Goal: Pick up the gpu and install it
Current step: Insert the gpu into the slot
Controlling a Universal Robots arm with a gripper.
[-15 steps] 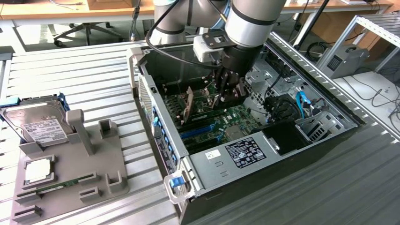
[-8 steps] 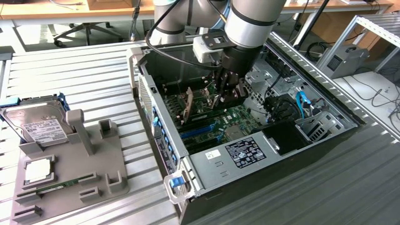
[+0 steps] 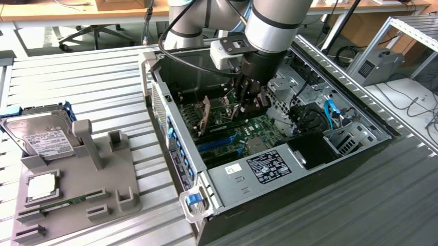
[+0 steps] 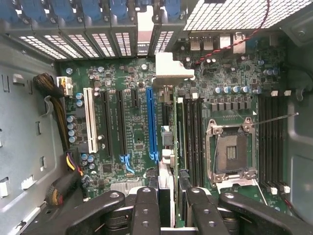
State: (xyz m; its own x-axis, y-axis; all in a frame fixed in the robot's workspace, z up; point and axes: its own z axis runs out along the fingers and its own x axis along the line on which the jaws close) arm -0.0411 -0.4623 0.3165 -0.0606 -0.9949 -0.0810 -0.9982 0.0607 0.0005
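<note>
Claw is pinching the gpu edge-on; card is hanging directly below, needing squareness over the motherboard slot before pressing.

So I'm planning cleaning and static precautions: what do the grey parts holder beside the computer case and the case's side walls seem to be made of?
The grey slotted parts holder looks like matte moulded or printed plastic: uniform dull grey, no glints, chunky rounded posts. The open computer case's side walls look like bare sheet metal, probably steel: thin, folded edges, punched vent holes, a pale silvery sheen. The wrist view shows the same perforated metal wall.
</note>
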